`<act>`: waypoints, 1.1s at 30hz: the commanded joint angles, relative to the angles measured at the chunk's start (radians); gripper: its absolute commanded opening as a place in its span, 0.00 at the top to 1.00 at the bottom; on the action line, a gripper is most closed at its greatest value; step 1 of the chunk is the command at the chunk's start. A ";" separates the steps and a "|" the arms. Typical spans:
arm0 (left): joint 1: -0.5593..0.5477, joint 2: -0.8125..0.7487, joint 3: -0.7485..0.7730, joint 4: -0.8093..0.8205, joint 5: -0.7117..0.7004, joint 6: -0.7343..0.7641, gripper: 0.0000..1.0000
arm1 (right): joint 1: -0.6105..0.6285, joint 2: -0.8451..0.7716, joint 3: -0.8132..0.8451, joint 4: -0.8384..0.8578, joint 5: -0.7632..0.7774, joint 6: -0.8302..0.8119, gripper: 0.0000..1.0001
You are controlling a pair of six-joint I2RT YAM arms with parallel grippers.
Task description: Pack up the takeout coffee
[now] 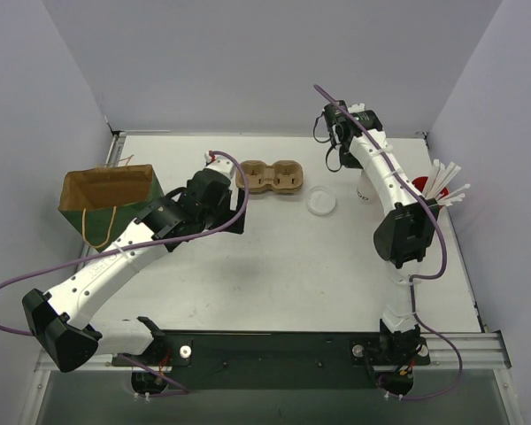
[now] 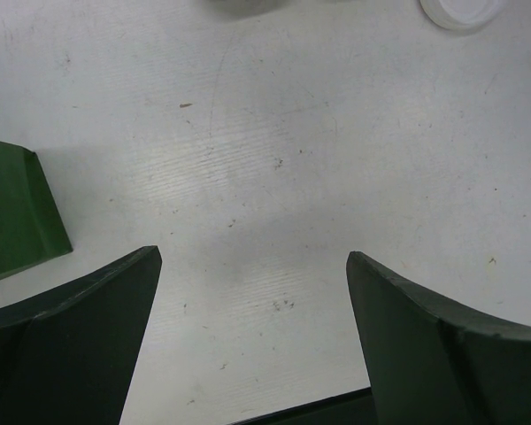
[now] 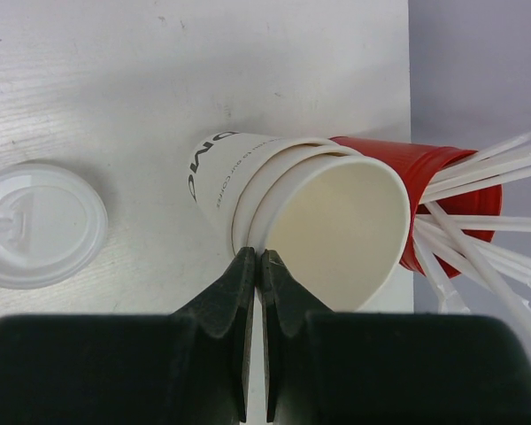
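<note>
R pincer (image 3: pixel 258 257): my fingers are sitting pressed together, only a hairline slit btwn them, tips right at the near rim of the cup stack (image 3: pixel 248 181). I can't tell whether a cup wall is nipped in that slit or I'm just touching the rim.

The stack, three white cups nested, is standing on the table (image 3: pixel 203 80), mouth opening toward my cam. Its long axis is running from the base, up-left in my view, to the mouth by my tips. The mouth's centre is lying off to the right of the tips.

It's sitting just beside the red cup (image 3: pixel 398 164) of straws (image 3: pixel 487 221) on the right, maybe touching it. I'm judging any lift should go straight up, away from that side. A lid (image 3: pixel 40 226) is lying flat to the left, apart from the stack.

L pincer (image 2: pixel 252 255) is hanging w/ fingers wide apart over the tabletop, nothing btwn them. It's near the carrier (image 1: pixel 268 177) and well apart from the stack, so the R arm is much the nearer.
</note>
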 commanded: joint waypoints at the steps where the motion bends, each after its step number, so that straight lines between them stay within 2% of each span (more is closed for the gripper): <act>1: 0.008 -0.007 -0.011 0.065 0.046 -0.022 0.03 | 0.002 -0.052 -0.016 -0.057 -0.017 0.027 1.00; 4: 0.006 -0.007 -0.036 0.103 0.086 -0.038 0.03 | 0.005 -0.072 -0.042 -0.026 -0.055 0.030 1.00; 7: 0.006 -0.003 -0.079 0.206 0.155 -0.070 0.03 | 0.015 -0.042 -0.031 -0.083 -0.017 0.056 1.00; 11: 0.006 0.005 -0.131 0.325 0.267 -0.117 0.03 | 0.017 -0.104 -0.103 -0.056 -0.003 0.064 1.00; 16: 0.006 0.016 -0.191 0.479 0.326 -0.182 0.03 | 0.040 -0.068 -0.148 -0.086 0.008 0.064 1.00; 22: 0.008 0.036 -0.201 0.516 0.384 -0.194 0.03 | 0.066 -0.134 -0.226 -0.033 -0.055 0.073 1.00; 24: 0.006 0.037 -0.206 0.520 0.388 -0.194 0.03 | 0.078 -0.128 -0.232 -0.033 -0.063 0.071 0.91; 25: 0.006 0.036 -0.211 0.522 0.390 -0.194 0.03 | 0.080 -0.128 -0.241 -0.024 -0.087 0.076 0.83; 27: 0.006 0.030 -0.218 0.524 0.387 -0.194 0.03 | 0.081 -0.140 -0.270 -0.013 -0.109 0.087 0.74; 28: 0.006 0.028 -0.221 0.522 0.385 -0.196 0.03 | 0.084 -0.158 -0.275 -0.002 -0.115 0.090 0.67; 30: 0.008 0.026 -0.229 0.519 0.382 -0.193 0.03 | 0.087 -0.181 -0.278 0.001 -0.124 0.098 0.62; 33: 0.006 0.028 -0.231 0.520 0.382 -0.191 0.03 | 0.078 -0.238 -0.278 0.003 -0.094 0.117 0.62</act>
